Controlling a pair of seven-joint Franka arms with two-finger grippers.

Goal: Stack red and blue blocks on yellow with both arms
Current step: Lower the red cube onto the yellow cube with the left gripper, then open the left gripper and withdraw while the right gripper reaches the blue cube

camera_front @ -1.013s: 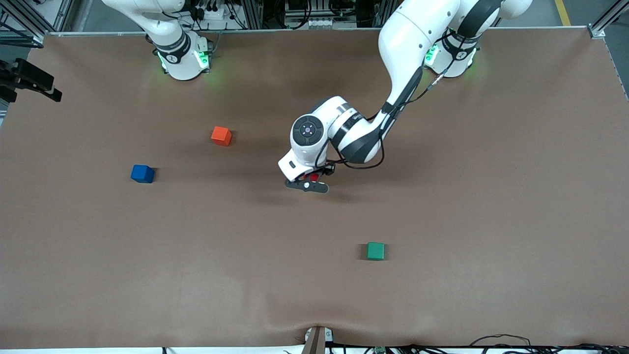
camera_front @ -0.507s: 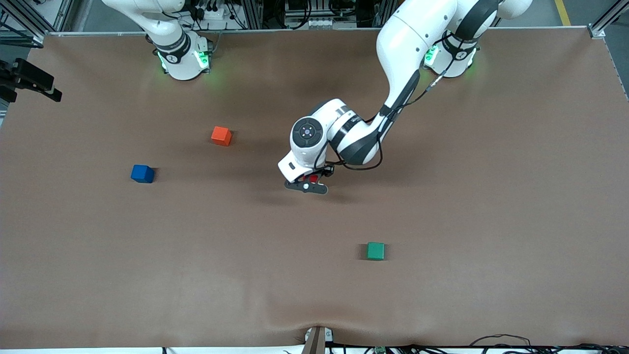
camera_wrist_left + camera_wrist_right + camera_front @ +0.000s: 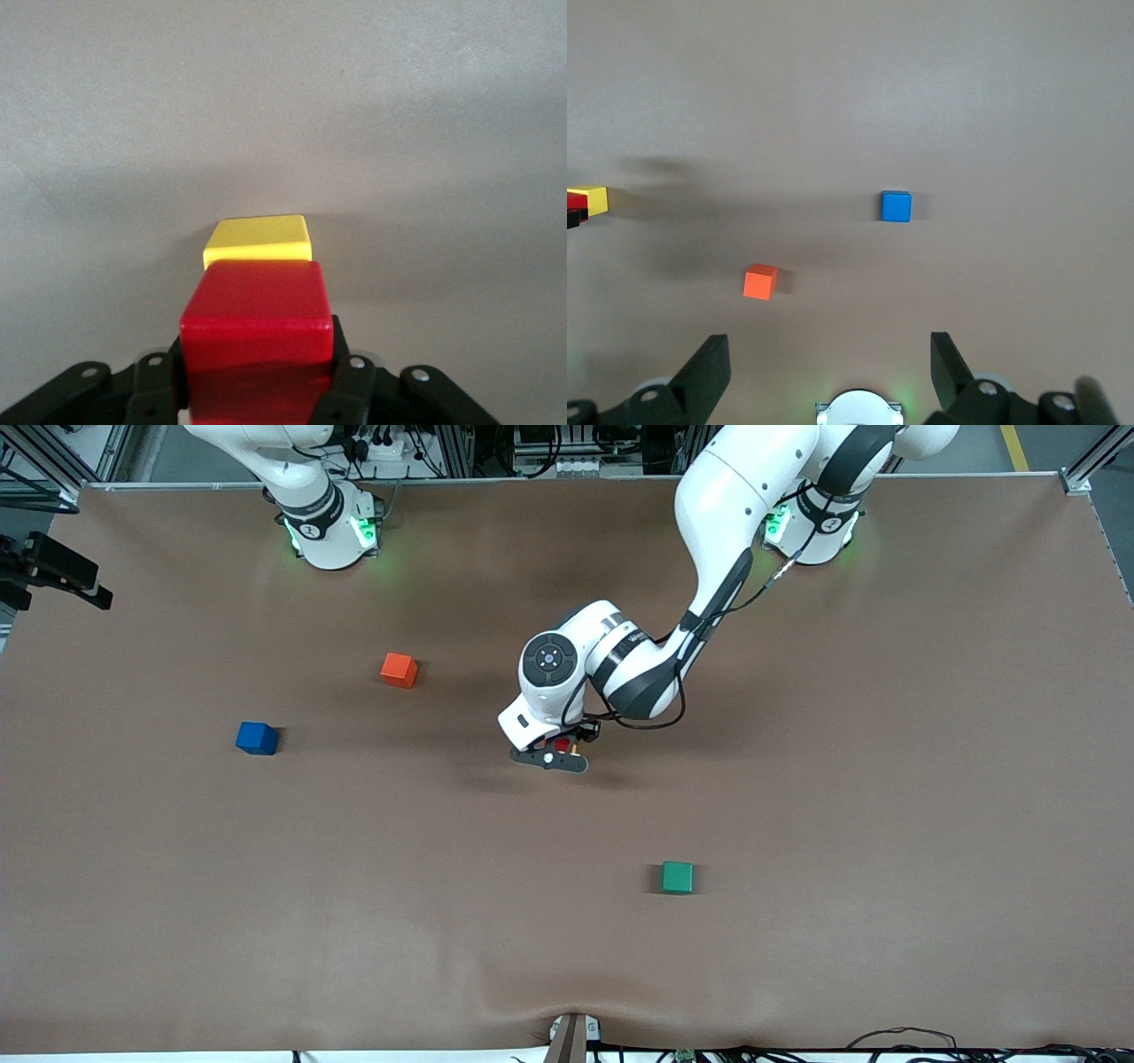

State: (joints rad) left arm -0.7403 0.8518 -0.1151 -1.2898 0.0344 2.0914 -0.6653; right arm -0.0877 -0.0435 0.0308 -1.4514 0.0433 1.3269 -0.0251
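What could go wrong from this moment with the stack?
1. The left hand holds the red block only partly on the yellow block; released like this, it might sit off-centre and tip off.
2. Pressing down misaligned may push the yellow block aside.
3. The blue block lies toward the right arm's end with the orange block nearby; the waiting open right hand might pick the wrong one.

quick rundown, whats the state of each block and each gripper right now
red block: held off the table in the left gripper, resting on the yellow block, not yet released
yellow block: on the table, the red block on it, still gripped
blue block: on the table, untouched
orange block: on the table, untouched
green block: on the table, untouched
left gripper: shut on the red block
right gripper: open, empty, waiting
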